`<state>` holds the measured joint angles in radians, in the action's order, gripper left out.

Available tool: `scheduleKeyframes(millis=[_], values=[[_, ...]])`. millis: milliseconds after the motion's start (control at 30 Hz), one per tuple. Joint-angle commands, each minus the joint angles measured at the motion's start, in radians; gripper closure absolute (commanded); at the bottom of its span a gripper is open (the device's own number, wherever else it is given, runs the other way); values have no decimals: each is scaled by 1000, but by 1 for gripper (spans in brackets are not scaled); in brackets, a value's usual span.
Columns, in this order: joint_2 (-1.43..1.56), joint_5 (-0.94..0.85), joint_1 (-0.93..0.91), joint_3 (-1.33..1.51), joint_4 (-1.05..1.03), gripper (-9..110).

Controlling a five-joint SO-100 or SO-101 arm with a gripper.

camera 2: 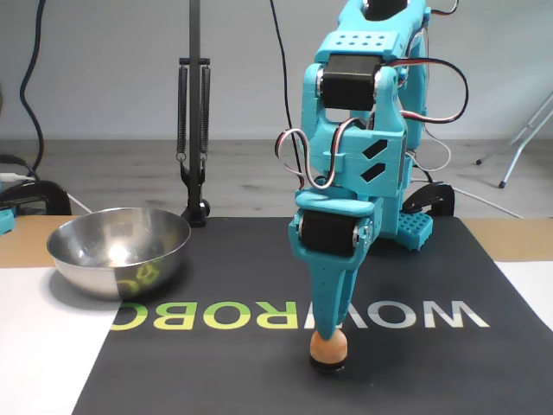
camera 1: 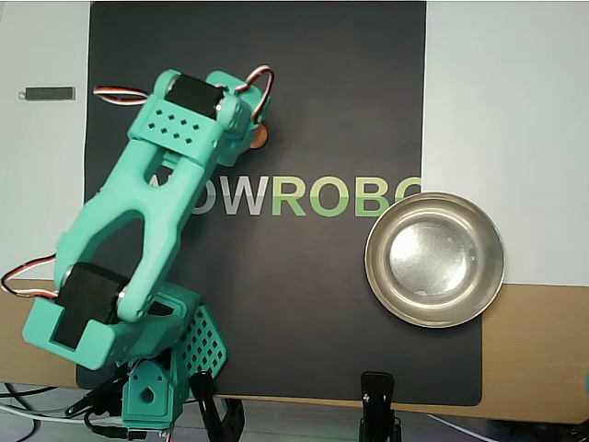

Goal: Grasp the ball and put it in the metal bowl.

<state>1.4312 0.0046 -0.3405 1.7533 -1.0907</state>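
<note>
Fixed view, far left: the metal bowl (camera 2: 119,251) sits on the table, straddling the edge of the black mat (camera 2: 259,380) and the white sheet (camera 2: 43,346) beside it. Shiny, upright, nothing showing inside it from this angle. Behind the bowl a black lamp stand (camera 2: 194,130) with springs rises off the table edge.

Moving right along the mat, the printed lettering (camera 2: 294,316) runs across it, upside down from here. Right of the bowl and well apart from it, the teal arm (camera 2: 363,130) stands tall and folds straight down. The gripper (camera 2: 328,333) points down at the mat, fingers part open, tips touching the top of the ball (camera 2: 329,347). The ball rests just in front of the lettering, on what looks like a small dark base. Whether the fingers actually clamp the ball or only press on it, I cannot tell; they are part open.

Overhead view, left to right: the arm (camera 1: 152,212) stretches up from its base at the lower left of the mat (camera 1: 304,304). Only a sliver of the ball (camera 1: 260,137) peeks out beside the wrist, just above the lettering (camera 1: 313,195). The gripper itself is hidden under the arm here. Far right of the ball, the bowl (camera 1: 435,260) is empty, overlapping the mat's right edge.
</note>
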Motion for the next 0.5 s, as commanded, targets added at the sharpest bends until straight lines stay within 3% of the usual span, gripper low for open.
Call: scheduleKeyframes(millis=[0, 467], values=[[37, -2, 0, -2, 0, 68], [37, 0, 2, -2, 6, 68]])
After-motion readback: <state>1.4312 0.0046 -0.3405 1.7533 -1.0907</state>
